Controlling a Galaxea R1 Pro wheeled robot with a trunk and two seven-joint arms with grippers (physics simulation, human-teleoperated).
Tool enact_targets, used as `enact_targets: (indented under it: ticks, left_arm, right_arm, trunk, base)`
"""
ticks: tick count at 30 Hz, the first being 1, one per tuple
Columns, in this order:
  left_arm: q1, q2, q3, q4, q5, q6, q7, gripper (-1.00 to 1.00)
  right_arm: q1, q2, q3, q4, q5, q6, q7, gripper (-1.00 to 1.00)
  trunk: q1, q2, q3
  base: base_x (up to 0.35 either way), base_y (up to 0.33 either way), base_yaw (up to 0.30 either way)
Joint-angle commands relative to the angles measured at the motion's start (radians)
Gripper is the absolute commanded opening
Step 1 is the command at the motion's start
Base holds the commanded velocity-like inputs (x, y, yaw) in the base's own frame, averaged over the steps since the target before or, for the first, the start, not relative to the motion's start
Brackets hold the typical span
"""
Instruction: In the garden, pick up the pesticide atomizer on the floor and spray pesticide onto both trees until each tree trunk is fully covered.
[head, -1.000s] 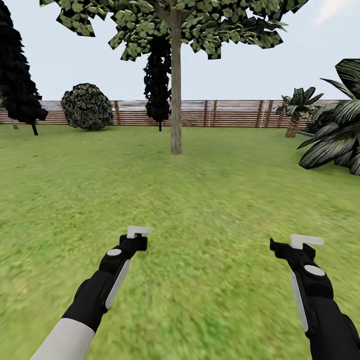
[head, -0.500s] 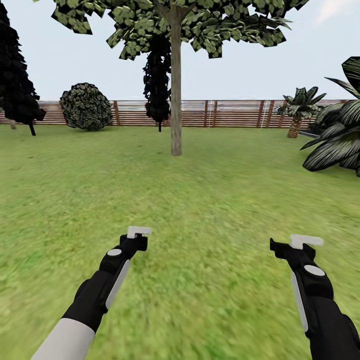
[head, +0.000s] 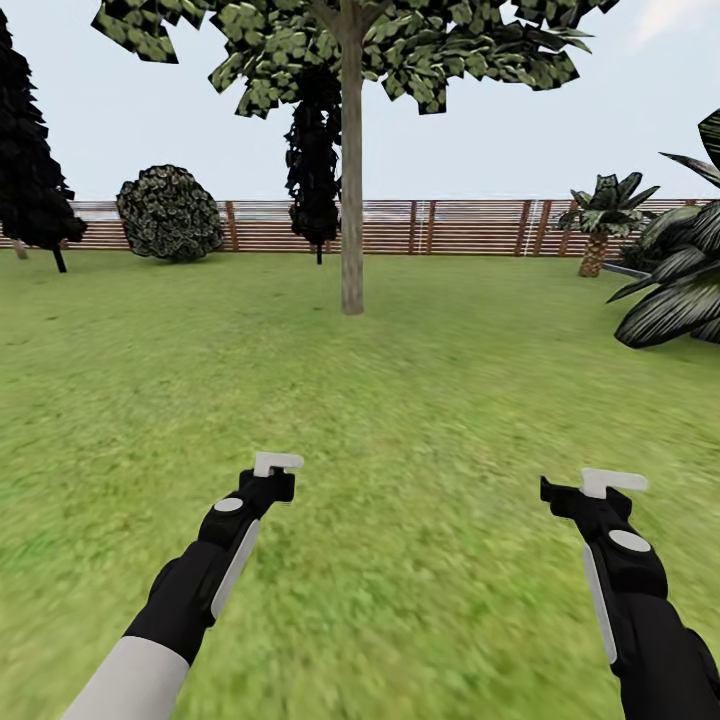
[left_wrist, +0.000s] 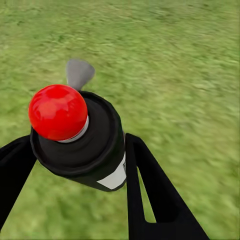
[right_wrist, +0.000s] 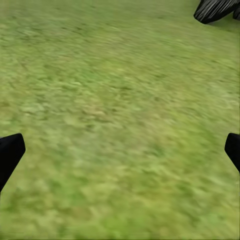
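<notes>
My left gripper (left_wrist: 75, 167) is shut on the pesticide atomizer (left_wrist: 97, 142), a black bottle with a red ball cap, a grey trigger and a white label, held between the two black fingers above the grass. In the head view the left gripper (head: 272, 478) hovers low over the lawn at lower left. My right gripper (head: 590, 492) hovers at lower right, and in the right wrist view it (right_wrist: 120, 150) stands open over bare grass. A tree with a straight grey-brown trunk (head: 351, 200) rises ahead at mid-distance, several arm lengths beyond both grippers.
A brown slatted fence (head: 460, 228) closes the lawn's far side. A black conifer (head: 316, 170) stands behind the trunk and another (head: 30, 170) at far left. A round bush (head: 170, 213) sits by the fence. Palm-like plants (head: 680, 290) crowd the right edge.
The whole view has crept forward: the tree trunk sits slightly lower and larger, and the palm plants have slid toward the right edge. Both arms hold the same pose.
</notes>
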Motion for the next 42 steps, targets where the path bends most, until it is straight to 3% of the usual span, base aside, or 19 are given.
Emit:
enact_targets:
  ticks: [1,42]
  left_arm:
    - [0.0,0.0,0.0,0.0,0.0,0.0,0.0,-1.0]
    - [0.0,0.0,0.0,0.0,0.0,0.0,0.0,-1.0]
  right_arm:
    - [0.0,0.0,0.0,0.0,0.0,0.0,0.0,1.0]
    - [0.0,0.0,0.0,0.001,0.0,0.0,0.0,1.0]
  trunk:
    - [0.0,0.0,0.0]
    - [0.0,0.0,0.0]
  base:
    - [0.338,0.0,0.0]
    - [0.337,0.0,0.0]
